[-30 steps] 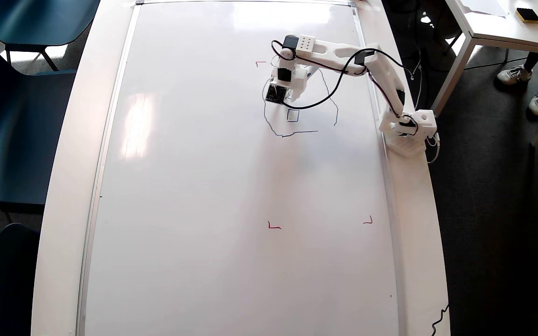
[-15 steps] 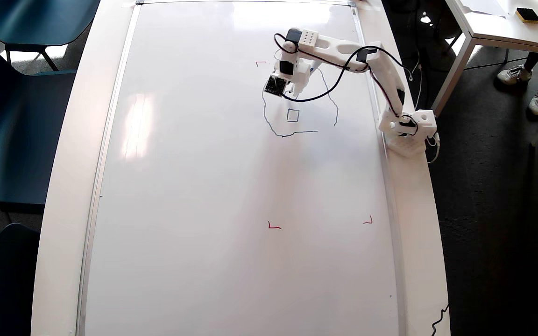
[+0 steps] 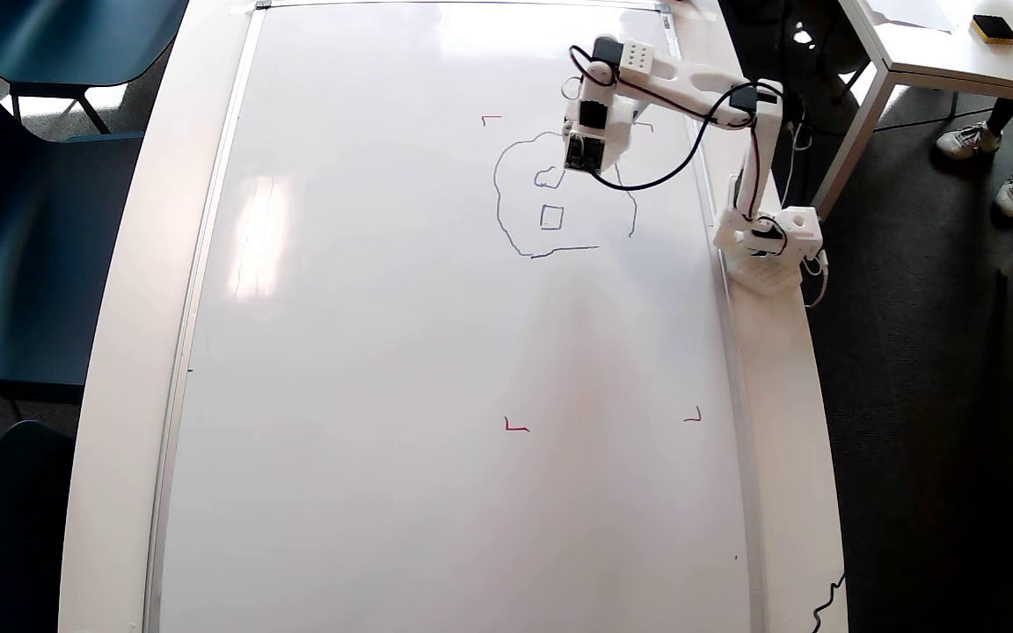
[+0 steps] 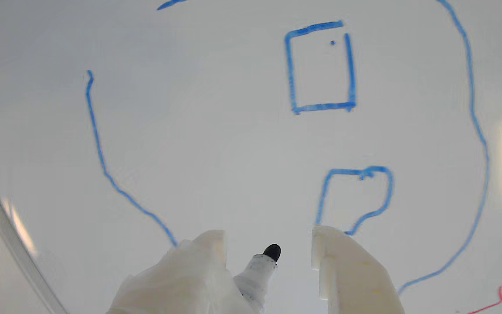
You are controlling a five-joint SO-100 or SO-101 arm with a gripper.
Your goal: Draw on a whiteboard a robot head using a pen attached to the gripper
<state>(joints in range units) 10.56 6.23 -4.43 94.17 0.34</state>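
Observation:
The whiteboard (image 3: 383,352) fills the overhead view. On it is the blue robot head outline (image 3: 499,207), open at the lower right, with a small square (image 3: 551,217) and a rounder squarish shape (image 3: 544,178) inside. My gripper (image 3: 590,163) hangs over the outline's upper right part. In the wrist view the outline (image 4: 473,117), the square (image 4: 289,65) and the rounder shape (image 4: 388,187) lie ahead of the gripper (image 4: 268,237). Its jaws stand apart. The pen (image 4: 257,274) lies along the left finger (image 4: 203,261), clear of the right finger (image 4: 342,270). Whether the pen's dark tip touches the board is unclear.
Red corner marks (image 3: 516,427) (image 3: 693,418) (image 3: 491,118) sit on the board. The arm's base (image 3: 770,242) stands at the board's right edge. A side table (image 3: 937,70) with a sponge (image 3: 993,28) is at the upper right, shoes (image 3: 964,141) beside it, blue chairs (image 3: 23,220) at the left.
The arm has swung right and toward the top edge. The gripper went from the outline's left side to its upper right, uncovering the rounder small shape.

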